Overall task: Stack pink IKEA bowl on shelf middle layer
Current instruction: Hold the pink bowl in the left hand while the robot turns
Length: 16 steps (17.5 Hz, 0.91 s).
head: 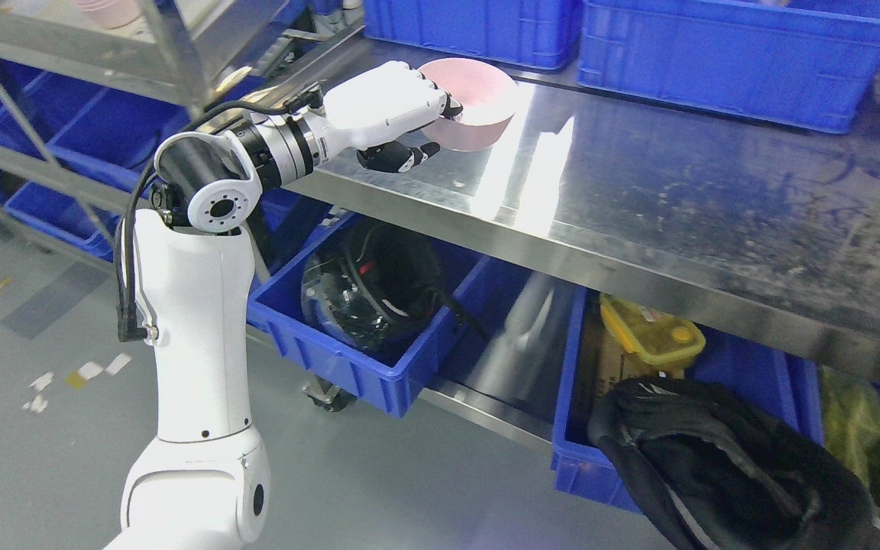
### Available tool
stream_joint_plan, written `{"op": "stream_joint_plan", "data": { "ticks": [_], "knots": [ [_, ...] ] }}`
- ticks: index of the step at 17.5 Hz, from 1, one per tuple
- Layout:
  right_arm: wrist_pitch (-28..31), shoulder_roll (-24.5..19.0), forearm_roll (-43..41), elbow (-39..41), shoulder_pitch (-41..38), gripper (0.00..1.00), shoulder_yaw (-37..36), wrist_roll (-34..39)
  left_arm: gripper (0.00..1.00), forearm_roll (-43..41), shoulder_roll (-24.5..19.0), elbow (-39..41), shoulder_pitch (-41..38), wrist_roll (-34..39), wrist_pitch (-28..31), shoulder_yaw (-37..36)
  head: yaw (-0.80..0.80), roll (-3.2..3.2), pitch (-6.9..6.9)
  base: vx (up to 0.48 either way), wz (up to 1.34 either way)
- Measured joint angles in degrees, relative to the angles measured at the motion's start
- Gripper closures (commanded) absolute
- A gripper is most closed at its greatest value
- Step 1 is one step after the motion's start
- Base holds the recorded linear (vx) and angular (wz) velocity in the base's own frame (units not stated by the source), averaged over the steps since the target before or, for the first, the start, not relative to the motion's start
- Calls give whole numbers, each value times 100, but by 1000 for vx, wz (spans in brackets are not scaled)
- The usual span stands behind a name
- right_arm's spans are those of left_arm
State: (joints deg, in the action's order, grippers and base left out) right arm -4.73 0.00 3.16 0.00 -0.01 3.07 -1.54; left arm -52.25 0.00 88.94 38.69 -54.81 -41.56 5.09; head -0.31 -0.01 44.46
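Note:
A pink bowl (478,99) is held upright at the steel shelf (638,191), near its back left. My left hand (440,130) reaches in from the left and is shut on the bowl's left side, with white fingers (409,88) over the rim and the black-tipped thumb (402,156) below against the wall. The bowl's base looks to be on or just above the shelf; I cannot tell which. More pink bowls (108,11) show at the top left on another rack. What looks like a black cloth or bag is resting low at the bottom right.
Big blue crates (738,53) line the back of the shelf. Below it stand blue bins, one holding a black helmet (371,286) and one a yellow lidded box (650,332). A steel rack (173,61) stands at the left over grey floor.

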Motion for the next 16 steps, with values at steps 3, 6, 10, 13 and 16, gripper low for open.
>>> {"op": "stream_joint_plan", "data": {
  "ticks": [3,6,10,13,16],
  "knots": [
    [0,0,0,0,0,0,0,-3,99,2,0,86,-14,3,0,59,0,0,0,12,1009],
    [0,0,0,0,1,0,-1,-14,99,3,0,147,-47,5,0,108,0,0,1,55,1214],
    [0,0,0,0,1,0,-1,-23,99,4,0,198,-71,5,0,146,0,0,2,70,1086],
    [0,0,0,0,0,0,0,-13,99,5,0,229,-80,6,-1,168,0,0,2,48,823],
    [0,0,0,0,1,0,0,0,99,5,0,248,-85,9,-1,182,0,0,3,56,778]
  ]
}}
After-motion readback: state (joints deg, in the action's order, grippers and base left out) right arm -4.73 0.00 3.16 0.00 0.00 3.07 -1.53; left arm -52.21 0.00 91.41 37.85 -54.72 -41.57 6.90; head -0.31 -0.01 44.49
